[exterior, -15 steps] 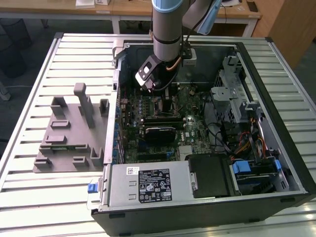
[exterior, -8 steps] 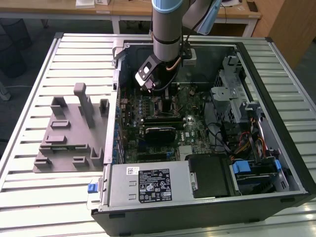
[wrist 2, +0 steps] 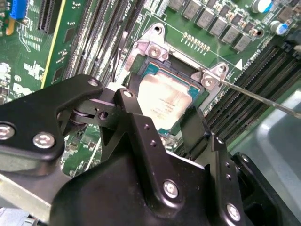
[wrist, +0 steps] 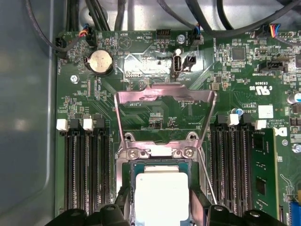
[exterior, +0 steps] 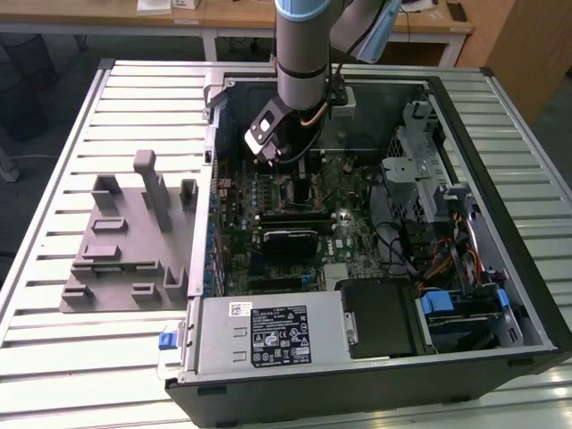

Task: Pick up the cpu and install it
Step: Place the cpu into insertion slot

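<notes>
The cpu (wrist 2: 165, 101) is a flat silvery square; it lies level inside the metal-framed socket (wrist 2: 155, 49) on the green motherboard. My gripper (wrist 2: 162, 107) hangs straight over it, and the black fingers (wrist 2: 133, 96) are open above two opposite edges of the chip. In the first wrist view the cpu (wrist: 160, 195) sits between the same fingers (wrist: 123, 205), with the gripper (wrist: 160, 203) open above it. The exterior view shows the gripper (exterior: 286, 168) low inside the open computer case (exterior: 500, 295), above the board's middle.
The socket's load plate (wrist: 164, 101) stands folded up, and its thin wire lever (wrist 2: 256, 98) sticks out beside it. Memory slots (wrist: 87, 169) flank the socket. A grey pegged tray (exterior: 125, 241) lies on the slatted table at the exterior view's left. Drive cages and cables (exterior: 429, 197) fill the case's right.
</notes>
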`<state>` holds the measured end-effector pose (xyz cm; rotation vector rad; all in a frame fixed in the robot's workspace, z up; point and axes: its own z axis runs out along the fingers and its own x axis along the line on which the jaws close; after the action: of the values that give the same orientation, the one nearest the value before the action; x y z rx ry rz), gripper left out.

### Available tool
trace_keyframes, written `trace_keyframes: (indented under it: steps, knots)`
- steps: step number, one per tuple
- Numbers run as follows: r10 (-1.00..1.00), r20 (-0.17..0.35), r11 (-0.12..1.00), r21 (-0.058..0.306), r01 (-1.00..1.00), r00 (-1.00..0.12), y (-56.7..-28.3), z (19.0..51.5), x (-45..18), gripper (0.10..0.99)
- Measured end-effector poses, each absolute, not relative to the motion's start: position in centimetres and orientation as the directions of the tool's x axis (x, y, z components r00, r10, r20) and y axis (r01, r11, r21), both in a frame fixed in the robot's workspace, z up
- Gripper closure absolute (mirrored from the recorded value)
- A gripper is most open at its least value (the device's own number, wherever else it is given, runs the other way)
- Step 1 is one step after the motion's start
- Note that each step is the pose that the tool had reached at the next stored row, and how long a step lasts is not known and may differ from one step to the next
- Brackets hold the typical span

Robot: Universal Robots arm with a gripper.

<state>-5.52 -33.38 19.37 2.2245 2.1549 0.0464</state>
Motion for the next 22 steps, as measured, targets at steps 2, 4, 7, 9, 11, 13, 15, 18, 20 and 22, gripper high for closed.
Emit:
trace_keyframes:
  steps: [2, 4, 7, 9, 11, 13, 15, 18, 20, 22]
  knots:
    - [0.999, -0.009, -0.032, 0.053, 0.998, 0.032, -33.4, 19.8, -5.5, 0.467]
    - [0.999, -0.009, -0.032, 0.053, 0.998, 0.032, -33.4, 20.4, -5.5, 0.467]
    - [0.999, -0.009, -0.032, 0.053, 0.998, 0.032, -33.4, 20.7, -5.5, 0.467]
    - [0.999, -0.009, -0.031, 0.053, 0.998, 0.032, -33.4, 20.7, -5.5, 0.467]
    - [0.999, -0.009, -0.031, 0.053, 0.998, 0.032, -33.4, 20.7, -5.5, 0.467]
    - [0.999, -0.009, -0.031, 0.053, 0.998, 0.032, -33.4, 20.7, -5.5, 0.467]
    - [0.999, -0.009, -0.031, 0.053, 0.998, 0.032, -33.4, 20.7, -5.5, 0.545]
    - [0.999, -0.009, -0.031, 0.053, 0.998, 0.032, -33.4, 20.7, -5.5, 0.663]
    - [0.999, -0.009, -0.031, 0.053, 0.998, 0.032, -33.4, 20.7, -5.5, 0.722]
    - [0.999, -0.009, -0.031, 0.053, 0.998, 0.032, -33.4, 20.7, -5.5, 0.839]
